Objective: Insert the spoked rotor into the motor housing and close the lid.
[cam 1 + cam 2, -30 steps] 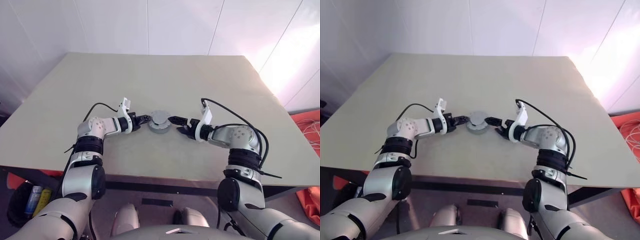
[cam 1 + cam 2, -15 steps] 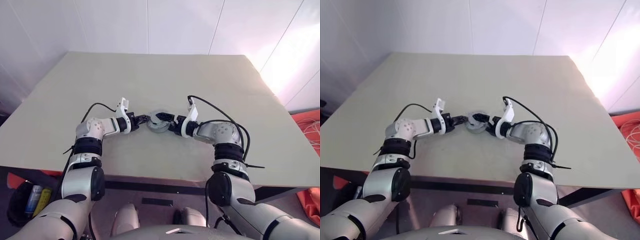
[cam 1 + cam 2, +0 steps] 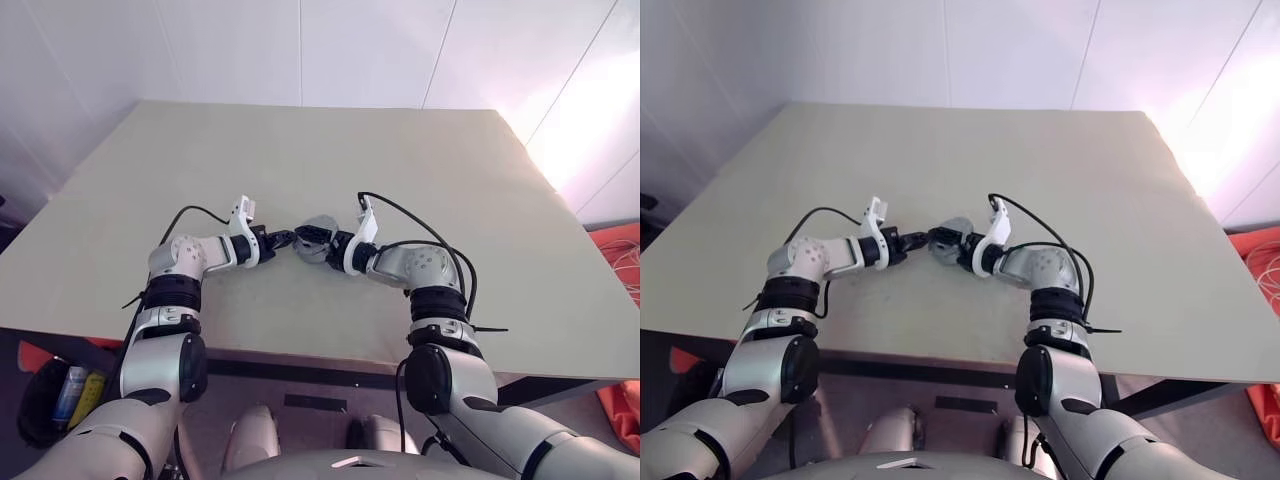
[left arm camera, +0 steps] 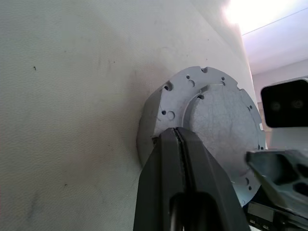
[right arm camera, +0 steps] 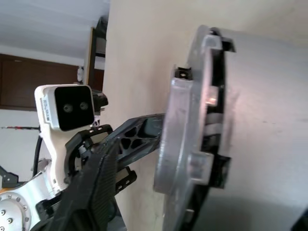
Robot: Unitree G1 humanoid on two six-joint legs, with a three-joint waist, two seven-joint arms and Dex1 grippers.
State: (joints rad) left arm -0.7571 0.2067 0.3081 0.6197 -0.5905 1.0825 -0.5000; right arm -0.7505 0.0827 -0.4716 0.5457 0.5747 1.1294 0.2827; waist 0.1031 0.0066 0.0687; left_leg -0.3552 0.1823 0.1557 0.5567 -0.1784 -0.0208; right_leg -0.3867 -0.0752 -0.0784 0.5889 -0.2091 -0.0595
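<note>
The left gripper (image 3: 290, 238) had its two black fingers (image 4: 185, 163) pressed flat together, holding nothing, and its tips lay against the near edge of the lid (image 4: 211, 122). In the left wrist view the shut fingers ran up over the rim of that silvery plate, whose small holes showed around its border. The right gripper (image 3: 310, 236) came in from the opposite side with its fingers spread, one above and one below the assembly; whether they pressed on it or merely straddled it could not be told. The right wrist view showed the lid edge-on, sitting on top of the motor housing (image 5: 217, 144), with a narrow dark gap between plate and body at the near side, and the left gripper's tips meeting the lid from the far side. The stack stood on the table (image 3: 330, 150) between the two grippers, near the front middle of the tabletop. The spoked rotor could not be made out, being under the lid if present.

A second earlier, the right gripper had hung with its fingertips at the right edge of the stack; it then moved left until its fingers enclosed the stack. The left gripper kept its place against the lid throughout, and the stack itself had not shifted on the table.
</note>
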